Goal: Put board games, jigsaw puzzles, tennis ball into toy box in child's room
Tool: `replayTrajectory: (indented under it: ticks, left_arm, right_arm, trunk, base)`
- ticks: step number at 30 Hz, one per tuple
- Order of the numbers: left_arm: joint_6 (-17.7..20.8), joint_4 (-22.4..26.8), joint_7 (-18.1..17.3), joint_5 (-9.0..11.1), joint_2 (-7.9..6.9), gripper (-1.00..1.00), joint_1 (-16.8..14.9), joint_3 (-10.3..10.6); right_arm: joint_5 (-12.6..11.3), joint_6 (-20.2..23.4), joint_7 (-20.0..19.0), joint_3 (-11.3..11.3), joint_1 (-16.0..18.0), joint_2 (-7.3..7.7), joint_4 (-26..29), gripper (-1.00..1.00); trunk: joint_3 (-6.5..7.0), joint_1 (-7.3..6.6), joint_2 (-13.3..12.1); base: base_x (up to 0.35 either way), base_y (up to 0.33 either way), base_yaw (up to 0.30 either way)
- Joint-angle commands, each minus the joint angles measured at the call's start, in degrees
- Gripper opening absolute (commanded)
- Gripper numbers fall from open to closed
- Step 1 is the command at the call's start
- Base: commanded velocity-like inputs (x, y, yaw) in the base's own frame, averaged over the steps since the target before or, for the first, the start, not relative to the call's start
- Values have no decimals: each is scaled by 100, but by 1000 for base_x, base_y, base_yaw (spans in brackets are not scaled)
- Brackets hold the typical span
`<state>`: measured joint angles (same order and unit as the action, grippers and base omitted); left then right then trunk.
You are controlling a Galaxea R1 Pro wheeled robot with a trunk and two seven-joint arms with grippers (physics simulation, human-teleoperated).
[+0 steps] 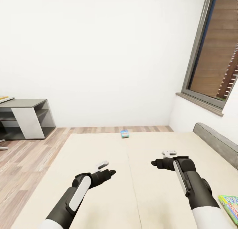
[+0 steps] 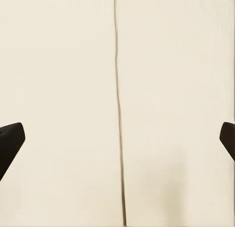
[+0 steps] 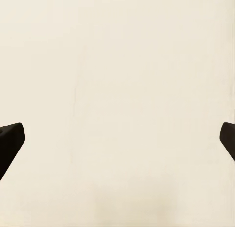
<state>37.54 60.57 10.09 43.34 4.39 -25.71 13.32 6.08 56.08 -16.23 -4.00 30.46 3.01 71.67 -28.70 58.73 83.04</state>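
Both arms reach out over the cream bed (image 1: pixel 99 196), the left gripper (image 1: pixel 107 171) and right gripper (image 1: pixel 157 163) each with jaws wide apart and empty above the mattress. A small blue board game (image 1: pixel 124 133) lies at the bed's far edge, well beyond reach. A green one (image 1: pixel 230 206) lies beside the right arm, probably the nearer pick.

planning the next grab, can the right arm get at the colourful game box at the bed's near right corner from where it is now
Probably yes. The game box lies flat on the bed just beside the right arm's forearm, with nothing between them. The right gripper is open and empty, but it points away, so the arm would have to fold back.
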Motion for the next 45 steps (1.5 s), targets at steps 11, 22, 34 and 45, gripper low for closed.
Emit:
replayTrajectory:
  ticks: [11,22,34,45]
  left_arm:
    - [17,8,54,61,0,100,-3,4]
    - [17,8,54,61,0,100,-3,4]
    - [17,8,54,61,0,100,-4,4]
    - [17,8,54,61,0,100,-3,4]
  right_arm:
    - [60,17,-57,-4,3,0,5,100]
    - [60,17,-56,-4,3,0,5,100]
    - [60,17,-57,-4,3,0,5,100]
    - [60,17,-56,-4,3,3,5,100]
  trunk:
    - [-6,0,4]
    - [-6,0,4]
    - [-6,0,4]
    - [-6,0,4]
  base:
    - [0,-267,0]
    - [0,-267,0]
    - [0,-267,0]
    - [0,-267,0]
